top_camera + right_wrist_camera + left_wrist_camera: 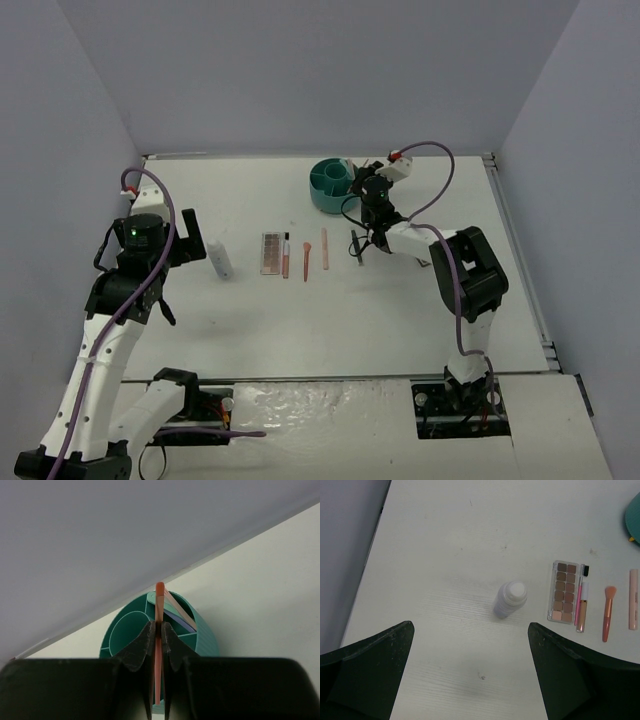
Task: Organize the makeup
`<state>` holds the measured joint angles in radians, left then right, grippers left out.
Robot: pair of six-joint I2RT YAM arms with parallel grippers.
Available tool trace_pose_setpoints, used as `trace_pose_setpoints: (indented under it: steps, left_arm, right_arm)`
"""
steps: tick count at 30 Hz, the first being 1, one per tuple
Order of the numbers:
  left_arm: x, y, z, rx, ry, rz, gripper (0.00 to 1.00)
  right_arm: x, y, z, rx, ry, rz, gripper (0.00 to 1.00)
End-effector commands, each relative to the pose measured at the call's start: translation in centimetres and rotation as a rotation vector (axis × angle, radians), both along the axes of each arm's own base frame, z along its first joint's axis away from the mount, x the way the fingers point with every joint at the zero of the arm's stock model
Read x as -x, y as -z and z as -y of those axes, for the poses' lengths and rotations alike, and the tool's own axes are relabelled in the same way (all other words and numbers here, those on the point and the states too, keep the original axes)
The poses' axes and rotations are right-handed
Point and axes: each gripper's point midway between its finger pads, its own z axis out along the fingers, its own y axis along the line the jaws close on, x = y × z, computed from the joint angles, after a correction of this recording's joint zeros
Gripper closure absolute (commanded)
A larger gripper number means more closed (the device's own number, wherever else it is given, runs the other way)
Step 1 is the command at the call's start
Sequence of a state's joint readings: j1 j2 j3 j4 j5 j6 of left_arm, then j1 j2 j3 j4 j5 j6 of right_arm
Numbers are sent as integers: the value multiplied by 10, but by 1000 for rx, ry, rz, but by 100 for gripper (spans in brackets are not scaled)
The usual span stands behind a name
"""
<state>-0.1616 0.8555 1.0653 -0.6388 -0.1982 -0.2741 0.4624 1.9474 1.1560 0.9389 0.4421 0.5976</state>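
Near the teal cup (202, 635), the right gripper (156, 645) clamps 1 orange stick (159, 592); released off-centre, it could hit the rim and fall outside. Meanwhile the left gripper (471, 626) gapes, empty.

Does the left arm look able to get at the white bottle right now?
Probably yes: the left gripper is open and aimed at the small white plastic bottle, which sits clear of the brown eyeshadow palette.

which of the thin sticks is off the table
The orange stick, pinched in the right gripper; the brush and pale stick lie on the table.
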Motion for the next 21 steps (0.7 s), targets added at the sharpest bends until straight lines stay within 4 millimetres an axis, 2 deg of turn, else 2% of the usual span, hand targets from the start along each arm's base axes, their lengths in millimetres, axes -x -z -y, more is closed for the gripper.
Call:
trace_pose_setpoints:
  steps: [1, 16, 21]
  left_arm:
    - [-8, -18, 2, 29, -7, 71, 3]
    - [-8, -18, 2, 31, -4, 71, 3]
    - [-8, -18, 2, 30, -6, 71, 3]
  right_arm:
    - [-18, -59, -4, -110, 4, 189, 100]
    - [-32, -38, -21, -129, -57, 178, 100]
    - [-33, -32, -22, -128, -59, 169, 90]
